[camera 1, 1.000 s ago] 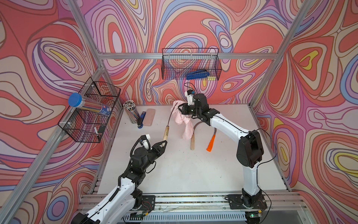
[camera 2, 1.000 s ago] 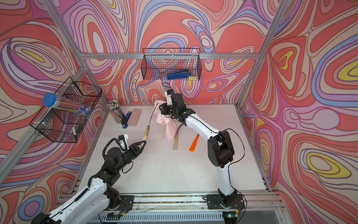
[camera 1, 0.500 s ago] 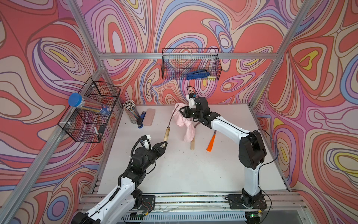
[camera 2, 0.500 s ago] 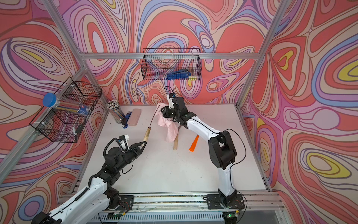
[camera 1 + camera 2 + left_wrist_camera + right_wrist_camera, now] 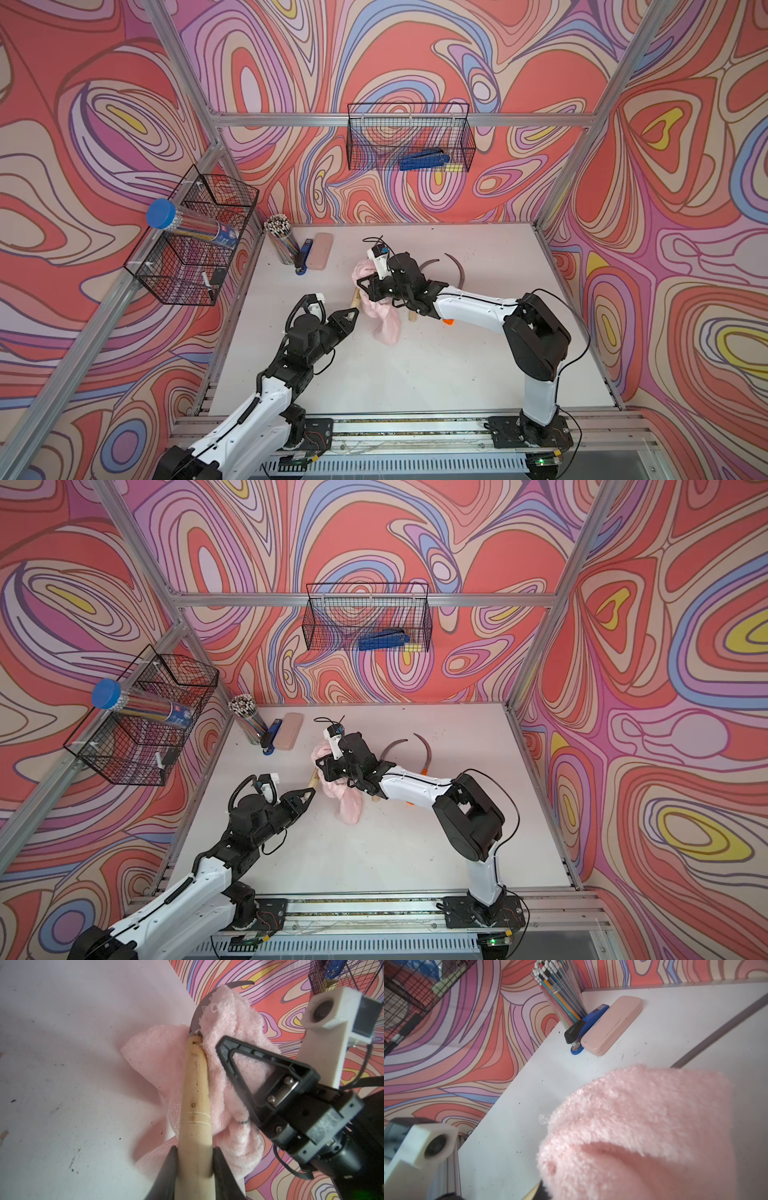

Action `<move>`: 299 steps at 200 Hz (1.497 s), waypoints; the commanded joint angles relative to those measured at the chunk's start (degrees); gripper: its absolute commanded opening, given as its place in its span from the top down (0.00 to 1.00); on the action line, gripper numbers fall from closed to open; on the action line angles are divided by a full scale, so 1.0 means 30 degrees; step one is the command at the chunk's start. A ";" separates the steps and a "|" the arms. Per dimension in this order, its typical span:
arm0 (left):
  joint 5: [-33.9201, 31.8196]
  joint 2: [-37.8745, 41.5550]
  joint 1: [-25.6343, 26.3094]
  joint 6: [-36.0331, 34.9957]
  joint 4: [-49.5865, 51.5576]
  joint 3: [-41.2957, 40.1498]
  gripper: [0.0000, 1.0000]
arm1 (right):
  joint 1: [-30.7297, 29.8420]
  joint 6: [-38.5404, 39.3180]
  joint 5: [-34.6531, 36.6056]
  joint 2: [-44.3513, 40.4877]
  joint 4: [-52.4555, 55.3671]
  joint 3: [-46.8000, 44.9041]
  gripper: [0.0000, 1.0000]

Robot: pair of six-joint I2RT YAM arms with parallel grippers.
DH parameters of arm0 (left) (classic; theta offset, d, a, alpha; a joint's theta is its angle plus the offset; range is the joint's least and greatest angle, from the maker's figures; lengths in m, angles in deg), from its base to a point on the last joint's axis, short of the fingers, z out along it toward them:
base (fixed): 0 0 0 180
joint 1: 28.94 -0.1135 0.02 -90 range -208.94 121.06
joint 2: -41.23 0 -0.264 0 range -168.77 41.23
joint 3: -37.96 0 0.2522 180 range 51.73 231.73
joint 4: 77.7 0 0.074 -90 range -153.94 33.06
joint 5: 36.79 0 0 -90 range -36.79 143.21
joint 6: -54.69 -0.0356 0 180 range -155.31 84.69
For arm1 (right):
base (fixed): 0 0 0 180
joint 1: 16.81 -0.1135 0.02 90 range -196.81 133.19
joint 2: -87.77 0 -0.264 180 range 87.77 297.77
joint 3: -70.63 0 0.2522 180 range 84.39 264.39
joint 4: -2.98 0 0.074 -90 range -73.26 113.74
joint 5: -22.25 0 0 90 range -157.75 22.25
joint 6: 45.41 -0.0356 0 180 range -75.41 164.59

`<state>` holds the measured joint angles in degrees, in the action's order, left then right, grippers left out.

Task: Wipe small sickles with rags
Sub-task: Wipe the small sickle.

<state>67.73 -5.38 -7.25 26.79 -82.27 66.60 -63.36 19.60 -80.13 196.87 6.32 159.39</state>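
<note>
Left wrist view shows the left gripper point(image 5: 195, 1155) clamped narrow on the wooden handle point(image 5: 195, 1084) of one sickle point(image 5: 354, 296) while the right gripper point(image 5: 368, 289), pinched shut on the pink rag point(image 5: 228, 1028), bunches it against the blade point(image 5: 197, 1013), toward 10 o'clock from the table point(image 5: 457, 374) middle: a wipe is underway, I judge, and next calls for sliding the rag tipward.

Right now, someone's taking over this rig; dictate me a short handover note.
Left gripper: shut on the wooden handle of one sickle.
Right gripper: shut on the pink rag, pressed around that sickle's blade.
Other wooden-handled sickle and orange-handled sickle: lying on the table.
Done: rag is on the first blade.
Left: finish it, then wipe the two others.
</note>
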 commanded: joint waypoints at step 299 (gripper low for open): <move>-0.1362 0.0390 0.0039 -0.0016 0.0250 0.0136 1.00 | 0.3126 -0.1563 -0.1632 -0.2406 -0.1286 0.0576 1.00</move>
<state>65.85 -4.28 -7.14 26.64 -82.60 66.62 -46.88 13.61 -85.83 193.85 8.68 164.66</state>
